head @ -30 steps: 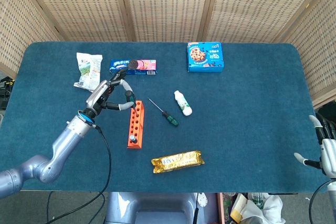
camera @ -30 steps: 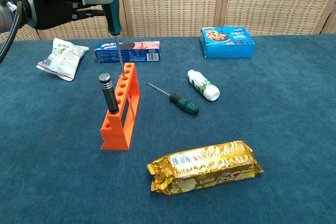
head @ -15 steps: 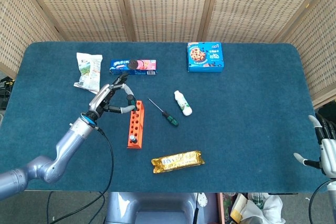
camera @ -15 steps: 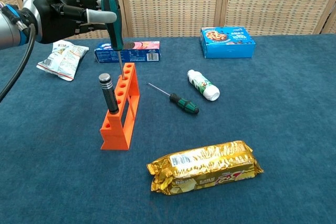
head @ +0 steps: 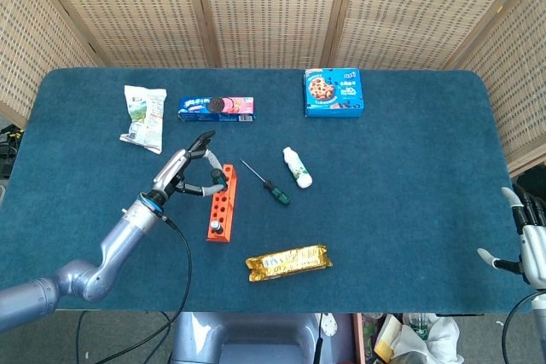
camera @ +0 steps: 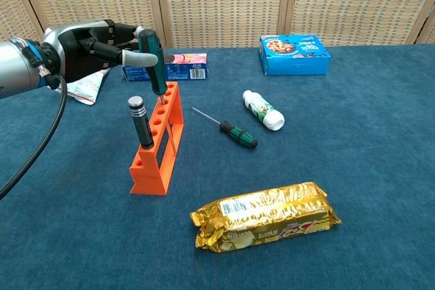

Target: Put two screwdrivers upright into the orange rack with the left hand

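Since a second ago, our left hand [camera: 92,52] has dropped from high above the table to just over the orange rack [camera: 158,146], and the green-handled screwdriver [camera: 153,62] it carries has gone down with it: the long bare shaft that showed then is now nearly all sunk into a hole near the rack's far end. We pinch the handle near its top between thumb and a finger, the other fingers loosely spread behind; the tool leans a little toward the hand rather than standing quite plumb.

Just right of that, at the rack's near end, the black-handled screwdriver [camera: 141,121] already stands upright in its hole, so we judge this to be the seating of the second tool and the task nearly done. Next comes a gentle straightening, then letting go without dragging the handle sideways or knocking the rack, which looks light.

Further right, a third screwdriver [camera: 228,128] lies flat on the blue table [camera: 367,168], apart from the rack, with a small white bottle [camera: 262,111] near it and a gold snack packet [camera: 265,216] in front. Far right in the head view, our right hand [head: 527,246] sits at the table edge holding nothing, fingers apart.
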`<state>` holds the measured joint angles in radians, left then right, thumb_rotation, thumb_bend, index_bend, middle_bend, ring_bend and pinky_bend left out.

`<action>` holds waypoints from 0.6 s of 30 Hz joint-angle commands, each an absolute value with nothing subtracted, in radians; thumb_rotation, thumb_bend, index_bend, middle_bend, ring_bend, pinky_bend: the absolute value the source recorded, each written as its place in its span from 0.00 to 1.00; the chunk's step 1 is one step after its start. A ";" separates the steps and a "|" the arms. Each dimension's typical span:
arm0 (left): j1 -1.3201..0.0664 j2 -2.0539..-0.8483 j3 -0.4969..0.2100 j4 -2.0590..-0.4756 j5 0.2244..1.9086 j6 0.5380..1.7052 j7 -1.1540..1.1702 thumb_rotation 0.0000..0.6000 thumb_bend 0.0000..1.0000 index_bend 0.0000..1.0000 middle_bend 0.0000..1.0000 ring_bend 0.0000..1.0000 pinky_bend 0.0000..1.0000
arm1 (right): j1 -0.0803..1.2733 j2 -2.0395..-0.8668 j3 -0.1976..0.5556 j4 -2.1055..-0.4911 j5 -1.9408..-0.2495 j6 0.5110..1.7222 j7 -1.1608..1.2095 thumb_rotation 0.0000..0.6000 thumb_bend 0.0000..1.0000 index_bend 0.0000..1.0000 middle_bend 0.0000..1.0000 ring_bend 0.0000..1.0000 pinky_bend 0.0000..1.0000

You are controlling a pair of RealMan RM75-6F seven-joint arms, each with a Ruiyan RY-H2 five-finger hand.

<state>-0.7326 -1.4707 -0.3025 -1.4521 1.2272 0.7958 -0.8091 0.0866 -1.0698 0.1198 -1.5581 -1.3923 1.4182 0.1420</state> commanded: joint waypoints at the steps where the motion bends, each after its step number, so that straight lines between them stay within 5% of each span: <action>1: -0.731 -1.475 -0.302 -1.444 1.229 0.795 -0.815 1.00 0.50 0.69 0.00 0.00 0.00 | 0.087 -1.070 0.120 -1.558 -1.392 1.417 0.142 1.00 0.00 0.00 0.00 0.00 0.00; 18: -0.731 -1.482 -0.293 -1.425 1.235 0.776 -0.813 1.00 0.52 0.67 0.00 0.00 0.00 | 0.087 -1.069 0.119 -1.559 -1.393 1.418 0.142 1.00 0.00 0.00 0.00 0.00 0.00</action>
<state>-0.7308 -1.4823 -0.2936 -1.4255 1.2356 0.7763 -0.8137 0.0866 -1.0693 0.1193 -1.5594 -1.3929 1.4181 0.1424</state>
